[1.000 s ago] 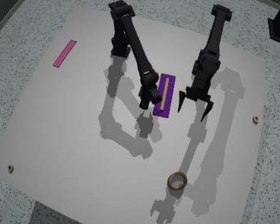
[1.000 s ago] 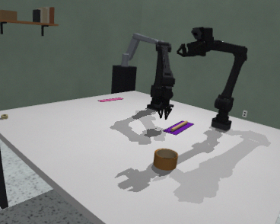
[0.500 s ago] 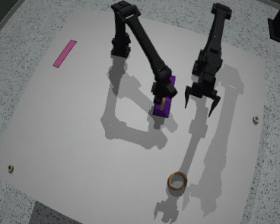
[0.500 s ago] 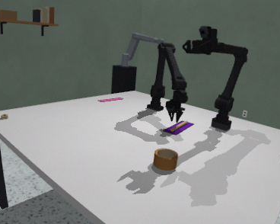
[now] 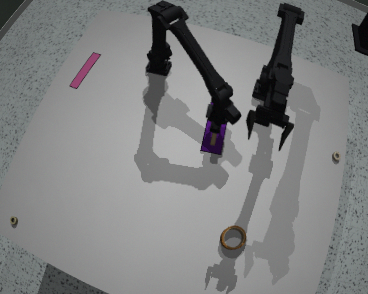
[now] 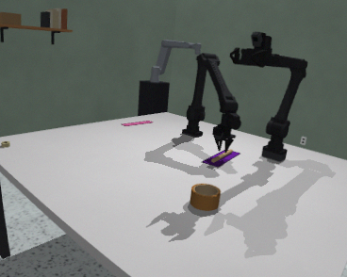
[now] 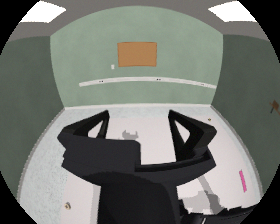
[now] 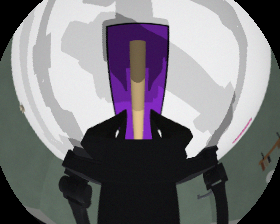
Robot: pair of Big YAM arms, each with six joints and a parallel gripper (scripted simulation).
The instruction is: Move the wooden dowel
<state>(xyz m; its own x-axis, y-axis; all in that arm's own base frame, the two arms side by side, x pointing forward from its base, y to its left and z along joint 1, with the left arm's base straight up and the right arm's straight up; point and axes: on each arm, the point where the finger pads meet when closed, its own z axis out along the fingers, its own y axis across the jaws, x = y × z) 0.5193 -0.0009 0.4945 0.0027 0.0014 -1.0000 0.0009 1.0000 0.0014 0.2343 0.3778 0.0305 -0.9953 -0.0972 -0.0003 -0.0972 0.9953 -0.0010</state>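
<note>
The wooden dowel point(image 5: 214, 139) point(image 6: 222, 156) point(image 8: 137, 60) lies lengthwise on the purple rectangle point(image 5: 206, 147) point(image 6: 220, 163) point(image 8: 116, 45). My right gripper point(image 6: 223, 150) point(image 8: 138, 112) points down just above the dowel, partly open. In the right wrist view its fingertips stand on either side of the dowel's near part; whether they touch it I cannot tell. The pink rectangle point(image 5: 85, 70) point(image 6: 137, 123) point(image 7: 243, 181) point(image 8: 242, 131) lies far off, past the right arm's base, with nothing on it. My left gripper point(image 5: 266, 142) point(image 7: 138, 113) is wide open and empty, high above the table.
An orange-brown ring point(image 5: 233, 248) point(image 6: 205, 200) stands on the table, well away from the purple rectangle. Small tan rings point(image 5: 14, 220) point(image 5: 336, 156) lie near two table edges. The left arm stands beside the right arm, on the side away from the pink rectangle.
</note>
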